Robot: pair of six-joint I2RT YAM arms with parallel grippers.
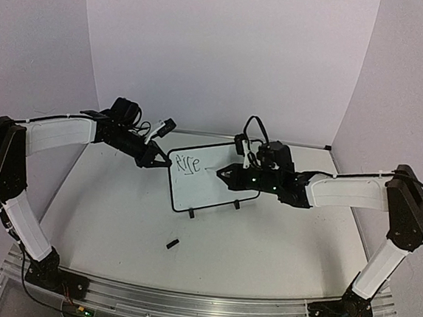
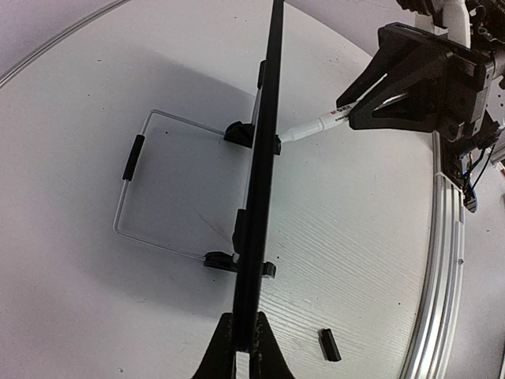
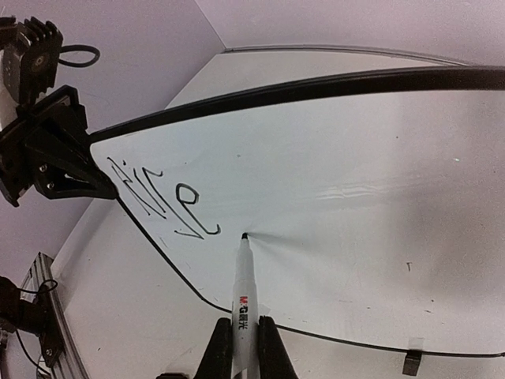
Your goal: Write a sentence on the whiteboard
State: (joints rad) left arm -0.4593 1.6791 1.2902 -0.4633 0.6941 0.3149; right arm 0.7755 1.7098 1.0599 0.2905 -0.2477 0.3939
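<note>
One word of the sentence (image 1: 189, 164) is on the whiteboard (image 1: 219, 192) so far. It reads roughly "Rise", in thin black strokes near the upper corner closest to the left claw (image 1: 159, 161). The whiteboard stands upright on the worktop (image 1: 117, 217) between the two claws, propped on small black feet with a wire stand (image 2: 130, 189) on the face away from the right claw (image 1: 227, 175).

The left claw is clenched on the board's side edge, one finger on each face, and looks to be steadying it. The right claw is clenched on a marker (image 3: 243, 292), gripping the barrel with the tip pointing ahead of its fingers. That tip appears to rest on the white surface just past the last letter, on the side away from the left claw. Whether it is making a mark there, the pictures do not settle. A small black piece, likely the marker's cap (image 1: 172, 242), lies on the worktop in front of the board, well apart from both claws.

The task seems to be in its early part: the board is held and the first word is written. The surface beyond and below the right claw's tip is blank, so the rest of the sentence is left to write, with room for a second line.
</note>
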